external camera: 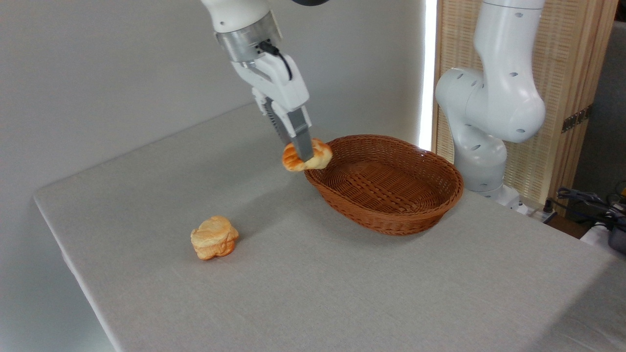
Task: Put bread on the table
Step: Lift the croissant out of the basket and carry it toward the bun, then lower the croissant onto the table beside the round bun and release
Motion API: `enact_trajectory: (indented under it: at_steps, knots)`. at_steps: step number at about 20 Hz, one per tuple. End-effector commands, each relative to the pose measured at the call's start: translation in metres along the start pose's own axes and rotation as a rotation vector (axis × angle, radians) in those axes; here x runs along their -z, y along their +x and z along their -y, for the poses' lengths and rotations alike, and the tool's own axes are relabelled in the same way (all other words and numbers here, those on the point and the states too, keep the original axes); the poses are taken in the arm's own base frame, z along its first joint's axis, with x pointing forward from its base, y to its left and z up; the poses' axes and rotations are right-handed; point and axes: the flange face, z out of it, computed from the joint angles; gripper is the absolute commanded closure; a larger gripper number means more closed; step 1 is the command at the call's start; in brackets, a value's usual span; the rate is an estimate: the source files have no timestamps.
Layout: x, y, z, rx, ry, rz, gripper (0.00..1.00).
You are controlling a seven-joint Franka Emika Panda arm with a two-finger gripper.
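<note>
The bread (318, 155), a golden-orange and cream loaf, hangs in the air over the left rim of the brown wicker basket (415, 215). My gripper (304, 154) is shut on it, its grey fingers pointing down across the loaf's middle. The light grey table (342, 283) lies well below the loaf. The basket's inside holds nothing.
A small round pale-orange bun (214, 237) sits on the table toward the front left. The arm's white base (484, 122) stands behind the basket at the right. A wooden screen (562, 73) and cables (587, 200) are at the far right. The table's left edge drops off near the bun.
</note>
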Motion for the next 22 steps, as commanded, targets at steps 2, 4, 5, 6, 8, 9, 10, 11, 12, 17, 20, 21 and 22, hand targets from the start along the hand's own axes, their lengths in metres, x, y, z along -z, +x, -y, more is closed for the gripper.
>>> enact_trajectory:
  at_steps: [2, 4, 5, 6, 8, 9, 10, 11, 12, 17, 20, 21, 22]
  knots:
    - [0.006, 0.021, 0.044, 0.012, 0.043, -0.084, 0.49]
    - [-0.001, 0.028, 0.060, 0.029, 0.067, -0.112, 0.48]
    - [-0.005, 0.032, 0.066, 0.031, 0.078, -0.121, 0.48]
    - [-0.010, 0.037, 0.071, 0.032, 0.086, -0.124, 0.45]
    - [-0.024, 0.045, 0.080, 0.032, 0.090, -0.115, 0.43]
    - [-0.032, 0.049, 0.085, 0.032, 0.087, -0.105, 0.27]
    - [-0.039, 0.053, 0.089, 0.031, 0.088, -0.101, 0.05]
    - [-0.042, 0.056, 0.092, 0.030, 0.099, -0.106, 0.00]
    - [-0.046, 0.059, 0.095, 0.030, 0.101, -0.104, 0.00]
    - [-0.070, 0.069, 0.104, 0.021, 0.100, -0.049, 0.00]
    - [-0.066, 0.073, 0.106, 0.020, 0.128, -0.075, 0.00]
    - [-0.062, 0.075, 0.108, 0.024, 0.151, -0.102, 0.00]
    - [-0.060, 0.076, 0.109, 0.025, 0.162, -0.117, 0.00]
